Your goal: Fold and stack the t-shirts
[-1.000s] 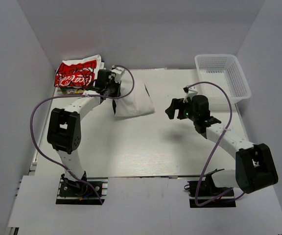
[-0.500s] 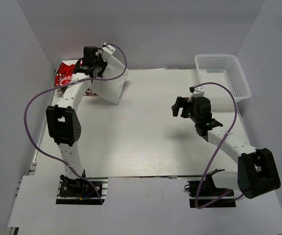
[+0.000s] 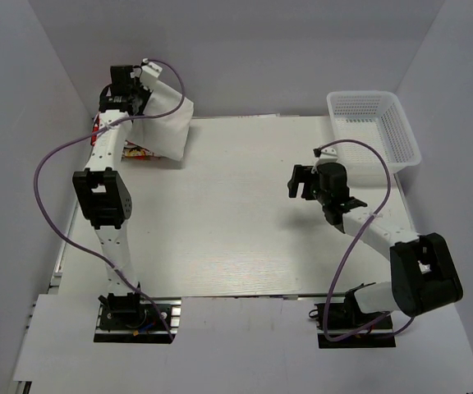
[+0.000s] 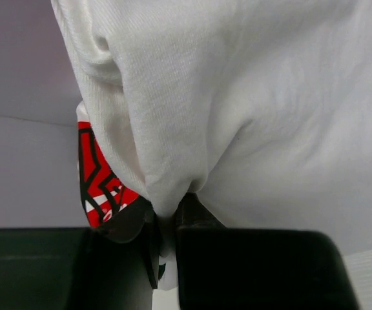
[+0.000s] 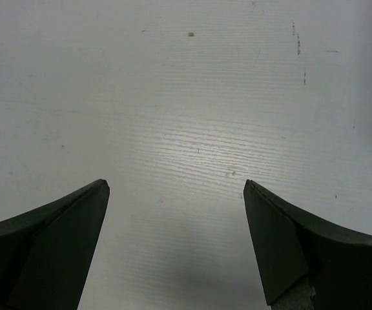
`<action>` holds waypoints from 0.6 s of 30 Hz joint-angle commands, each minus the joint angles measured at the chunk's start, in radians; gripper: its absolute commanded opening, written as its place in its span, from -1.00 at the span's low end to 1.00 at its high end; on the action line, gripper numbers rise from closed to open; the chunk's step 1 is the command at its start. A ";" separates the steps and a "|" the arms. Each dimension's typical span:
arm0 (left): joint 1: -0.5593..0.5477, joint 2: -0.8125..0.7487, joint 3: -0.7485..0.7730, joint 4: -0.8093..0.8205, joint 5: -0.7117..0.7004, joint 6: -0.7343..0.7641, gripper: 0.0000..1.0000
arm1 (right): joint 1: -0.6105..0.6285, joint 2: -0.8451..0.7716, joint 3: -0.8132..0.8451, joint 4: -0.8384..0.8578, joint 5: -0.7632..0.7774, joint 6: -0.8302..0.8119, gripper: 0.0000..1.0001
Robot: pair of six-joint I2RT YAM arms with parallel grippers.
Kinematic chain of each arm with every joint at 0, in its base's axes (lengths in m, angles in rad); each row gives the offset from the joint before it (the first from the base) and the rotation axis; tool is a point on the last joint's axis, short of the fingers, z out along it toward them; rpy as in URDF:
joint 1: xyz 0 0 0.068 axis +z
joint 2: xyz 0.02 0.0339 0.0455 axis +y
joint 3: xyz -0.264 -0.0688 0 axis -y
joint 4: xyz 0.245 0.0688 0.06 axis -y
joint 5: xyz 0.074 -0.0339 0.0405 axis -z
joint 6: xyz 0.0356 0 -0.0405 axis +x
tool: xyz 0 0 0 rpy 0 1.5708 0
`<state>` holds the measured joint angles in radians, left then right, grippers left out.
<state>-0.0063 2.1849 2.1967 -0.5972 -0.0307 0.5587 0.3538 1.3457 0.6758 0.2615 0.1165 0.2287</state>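
Note:
My left gripper point(image 3: 131, 92) is raised at the far left corner, shut on a folded white t-shirt point(image 3: 168, 131) that hangs down from it over the stack of folded tees point(image 3: 134, 151), mostly hidden beneath. In the left wrist view the white cloth point(image 4: 237, 103) fills the frame, pinched between the dark fingers point(image 4: 199, 213), and a patch of the red-printed top tee point(image 4: 99, 190) shows below it. My right gripper point(image 3: 296, 182) is open and empty above the bare table right of centre; its wrist view shows both fingertips point(image 5: 92, 200) spread wide over bare table.
A white plastic mesh basket point(image 3: 374, 127) stands at the far right corner. Grey walls close in the table point(image 3: 236, 238) on the left, back and right. A purple cable loops beside each arm.
My left gripper has lifted the folded white tee off the middle-left of the table and carried it left and back, over the stack. My right gripper has shifted slightly.

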 commanded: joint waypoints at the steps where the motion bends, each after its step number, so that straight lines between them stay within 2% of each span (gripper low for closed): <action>1: 0.035 -0.062 0.081 0.079 -0.009 0.017 -1.00 | 0.005 0.049 0.053 0.028 -0.005 -0.002 0.81; 9: 0.127 -0.025 0.101 0.154 0.026 0.006 -1.00 | 0.004 0.147 0.120 0.025 -0.055 0.004 0.81; 18: 0.196 0.114 0.146 0.206 0.063 -0.051 -1.00 | 0.008 0.193 0.191 0.019 -0.067 0.003 0.81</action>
<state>0.1635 2.2837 2.2963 -0.4568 0.0235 0.5316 0.3557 1.5272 0.8192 0.2577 0.0631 0.2314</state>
